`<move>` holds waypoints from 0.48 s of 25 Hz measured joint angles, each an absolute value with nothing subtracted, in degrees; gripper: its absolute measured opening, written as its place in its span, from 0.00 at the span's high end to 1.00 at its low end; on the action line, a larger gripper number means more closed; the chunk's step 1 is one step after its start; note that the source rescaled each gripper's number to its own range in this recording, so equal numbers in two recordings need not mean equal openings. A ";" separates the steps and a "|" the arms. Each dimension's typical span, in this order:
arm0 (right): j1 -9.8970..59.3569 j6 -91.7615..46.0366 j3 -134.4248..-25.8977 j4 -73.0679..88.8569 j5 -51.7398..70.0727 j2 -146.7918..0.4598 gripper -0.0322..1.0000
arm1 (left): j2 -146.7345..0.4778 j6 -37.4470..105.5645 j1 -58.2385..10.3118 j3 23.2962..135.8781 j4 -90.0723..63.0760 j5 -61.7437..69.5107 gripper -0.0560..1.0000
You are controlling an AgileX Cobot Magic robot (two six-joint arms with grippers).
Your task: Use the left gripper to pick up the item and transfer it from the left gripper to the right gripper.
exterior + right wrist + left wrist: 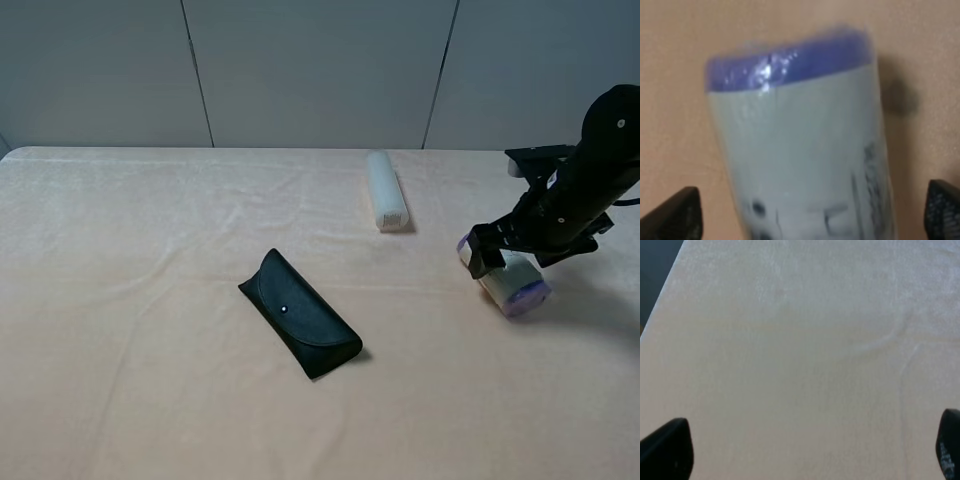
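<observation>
My right gripper (492,262) straddles the short cream-white roll with purple ends (505,280) near the worktop's (150,350) right edge, fingers (672,217) wide and clear of it. My left gripper (805,452) gapes over bare cloth. Lying on its side, the roll could wander off if nudged.

Desk (130,330) covered in wrinkled peach cloth. Black glasses case (300,313) lies diagonally near the middle. White tube (386,190) lies toward the back, well apart. Cream roll (505,277) with purple ends lies at the right side.
</observation>
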State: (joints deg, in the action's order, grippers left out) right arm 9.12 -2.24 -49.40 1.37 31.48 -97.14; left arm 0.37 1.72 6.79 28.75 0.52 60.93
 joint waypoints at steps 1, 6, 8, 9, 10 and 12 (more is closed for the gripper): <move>9.12 -1.92 -49.40 1.37 31.48 -97.25 0.03 | 0.37 1.72 6.79 28.75 0.52 60.93 0.08; 9.12 -1.60 -50.43 1.22 32.67 -96.72 0.00 | 0.37 1.72 6.79 28.75 0.52 60.93 0.08; 9.12 -1.53 -52.40 1.12 35.68 -95.43 0.00 | 0.37 1.72 6.79 28.75 0.52 60.93 0.08; 9.12 -1.53 -53.53 1.12 37.72 -94.72 0.00 | 0.37 1.72 6.79 28.75 0.52 60.93 0.08; 9.12 -1.53 -55.00 1.07 39.65 -93.78 0.00 | 0.37 1.72 6.79 28.75 0.52 60.93 0.08; 9.12 -1.53 -57.92 1.07 44.63 -91.56 0.00 | 0.37 1.72 6.79 28.75 0.52 60.93 0.08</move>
